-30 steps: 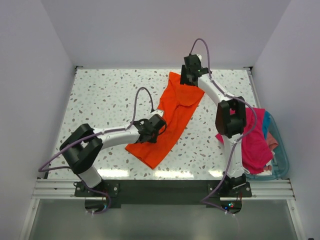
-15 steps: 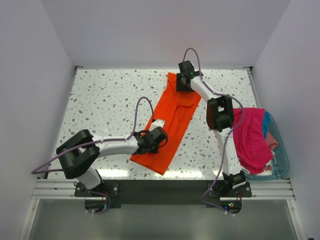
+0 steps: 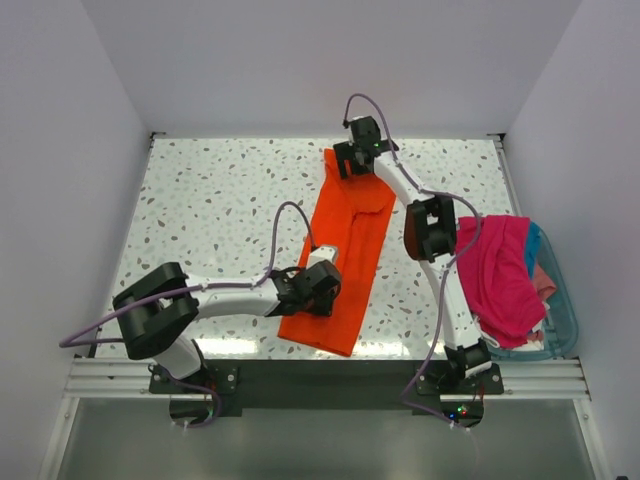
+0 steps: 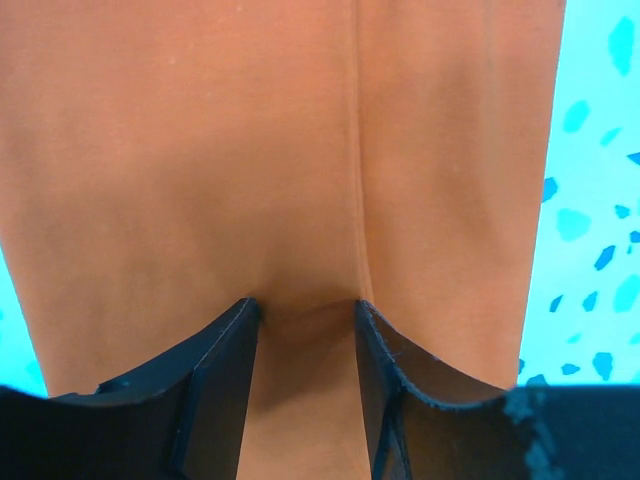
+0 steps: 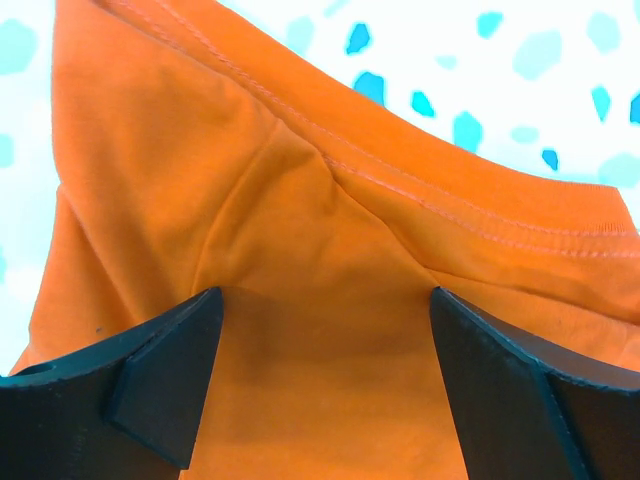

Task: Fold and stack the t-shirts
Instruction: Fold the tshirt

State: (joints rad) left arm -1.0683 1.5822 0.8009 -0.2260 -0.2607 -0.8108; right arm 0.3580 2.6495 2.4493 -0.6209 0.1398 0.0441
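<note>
Item: left end effector [image 3: 322,290], at the near end of the orange t-shirt [image 3: 350,235]. Tips are down on the cloth and the jaws stand a narrow way apart, with a small pucker between them.
Item: orange t-shirt, folded into a long strip, flat on the speckled worktop [image 3: 210,200].
Item: magenta-pink t-shirt [image 3: 500,275], well right of the orange one, heaped over the rim of a teal bin [image 3: 562,322], with a paler pink one [image 3: 545,280] beside it.
Item: right end effector [image 3: 350,160], at the orange shirt's far end. Jaws are wide and the tips rest on the cloth near a stitched hem.
</note>
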